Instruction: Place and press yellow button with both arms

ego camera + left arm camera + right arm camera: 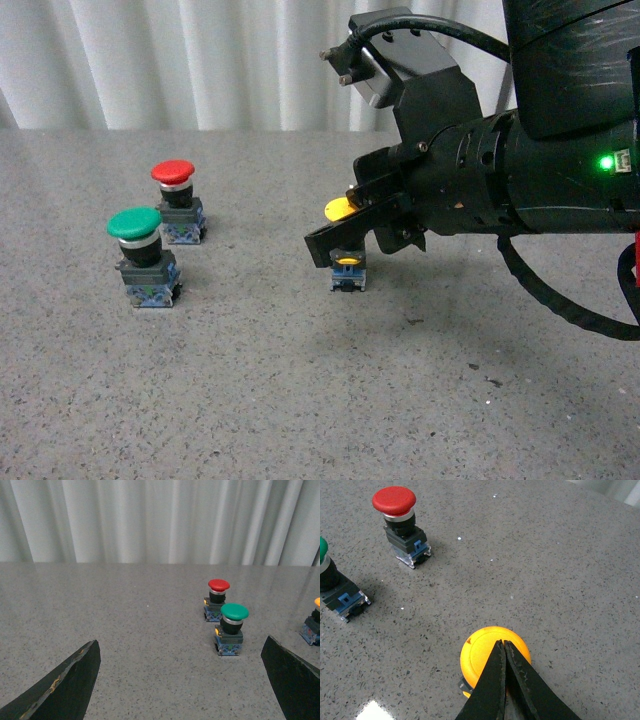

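Observation:
The yellow button (pixel 339 209) stands upright on the grey table, right of centre, its blue-grey base (pixel 347 275) on the surface. My right gripper (pixel 312 240) is shut and empty. In the right wrist view its closed tips (pixel 503 643) lie over the middle of the yellow cap (pixel 479 652); I cannot tell whether they touch it. My left gripper (pixel 182 680) is open and empty, well above bare table, with its fingers (pixel 65 685) wide apart. The yellow button shows at the edge of the left wrist view (pixel 316 603), beyond one finger. The left arm is out of the front view.
A green-capped button (pixel 135 225) and a red-capped button (pixel 173 172) stand close together at the left of the table. Both also show in the left wrist view, green (pixel 234 612) and red (pixel 218 585). A white curtain (pixel 200 60) hangs behind the table.

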Robot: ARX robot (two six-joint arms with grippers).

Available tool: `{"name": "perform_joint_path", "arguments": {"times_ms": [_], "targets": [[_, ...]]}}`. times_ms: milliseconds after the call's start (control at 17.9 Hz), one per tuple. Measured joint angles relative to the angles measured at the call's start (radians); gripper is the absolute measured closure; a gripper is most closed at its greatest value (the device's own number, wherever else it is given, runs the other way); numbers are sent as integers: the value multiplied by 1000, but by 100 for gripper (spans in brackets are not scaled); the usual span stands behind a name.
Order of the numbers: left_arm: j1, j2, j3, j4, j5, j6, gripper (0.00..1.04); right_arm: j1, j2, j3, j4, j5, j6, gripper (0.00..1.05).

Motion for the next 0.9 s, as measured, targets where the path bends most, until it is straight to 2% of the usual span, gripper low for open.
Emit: {"name": "perform_joint_path", "arguments": {"times_ms": [224, 559, 895], "targets": [[0, 0, 0, 0, 0, 0, 7, 0, -11, -30, 79, -18, 47, 103], [0, 0, 0, 0, 0, 0, 7, 14, -101, -61, 111, -43, 84, 103], [0, 0, 0, 0, 0, 0, 7, 40, -388, -187, 170, -4, 199, 103]]}}
